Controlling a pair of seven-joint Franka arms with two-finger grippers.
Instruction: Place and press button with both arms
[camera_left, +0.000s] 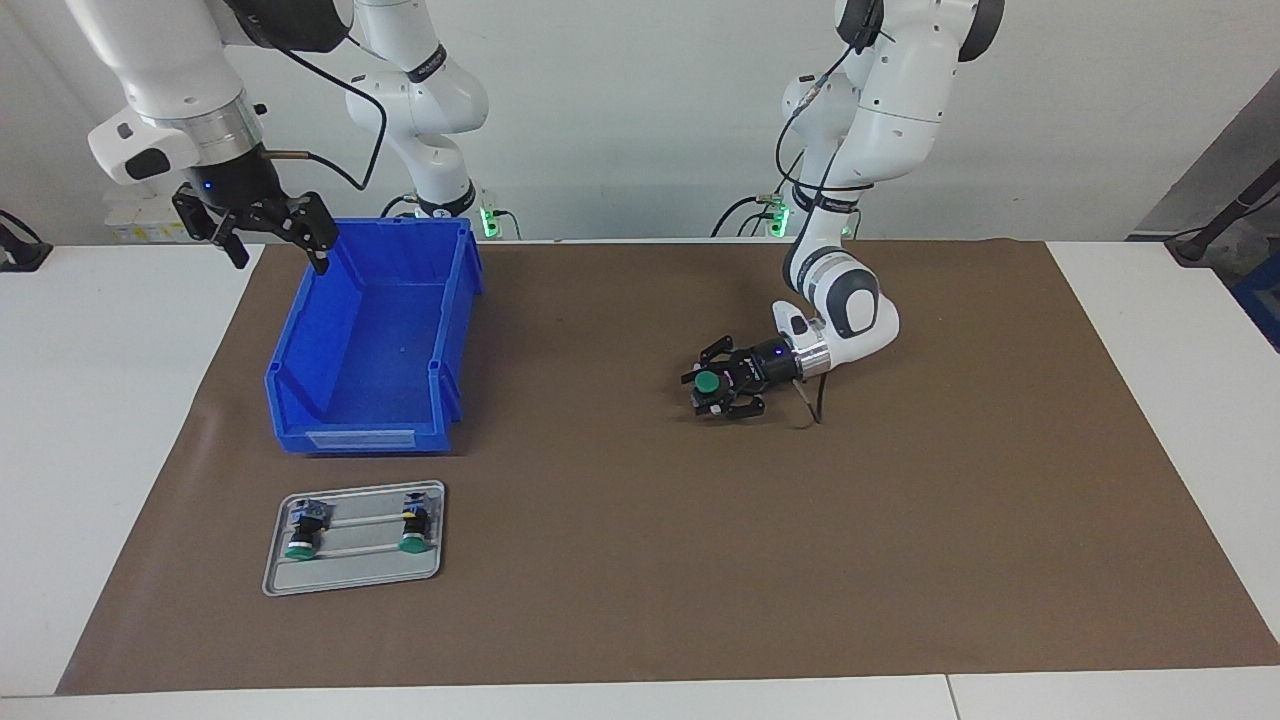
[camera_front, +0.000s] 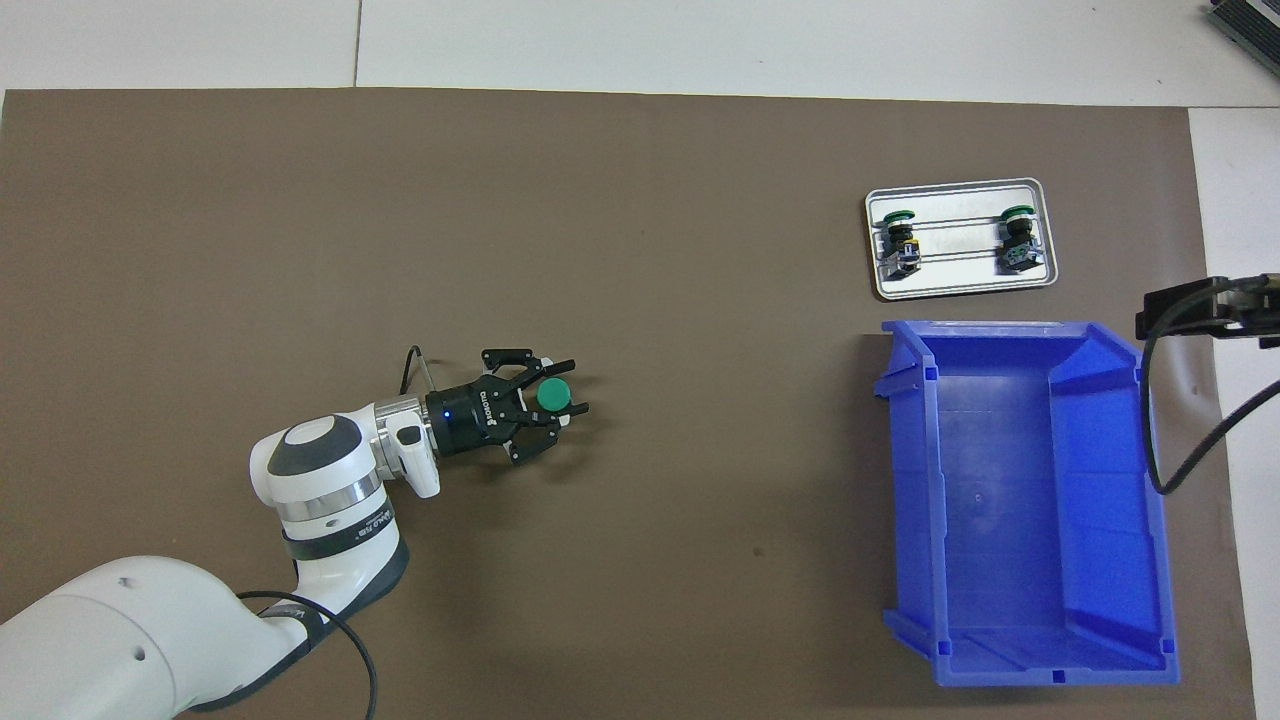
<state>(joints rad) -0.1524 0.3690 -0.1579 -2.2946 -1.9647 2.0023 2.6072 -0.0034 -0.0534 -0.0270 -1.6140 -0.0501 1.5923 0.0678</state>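
My left gripper (camera_left: 712, 390) lies low over the middle of the brown mat, opening around a button (camera_left: 708, 381) whose round green cap faces up. It also shows in the overhead view, where the left gripper (camera_front: 560, 398) is letting go of the button (camera_front: 552, 396). My right gripper (camera_left: 265, 228) hangs open and empty, raised in the air by the blue bin (camera_left: 455, 300) at the right arm's end of the table. Only part of it shows at the edge of the overhead view (camera_front: 1225, 305).
The blue bin (camera_front: 905, 480) is empty. A small metal tray (camera_left: 360, 572) lies on the mat, farther from the robots than the bin. It holds two more green-capped buttons (camera_left: 300, 530) (camera_left: 415, 525) lying on their sides. The tray also shows in the overhead view (camera_front: 960, 282).
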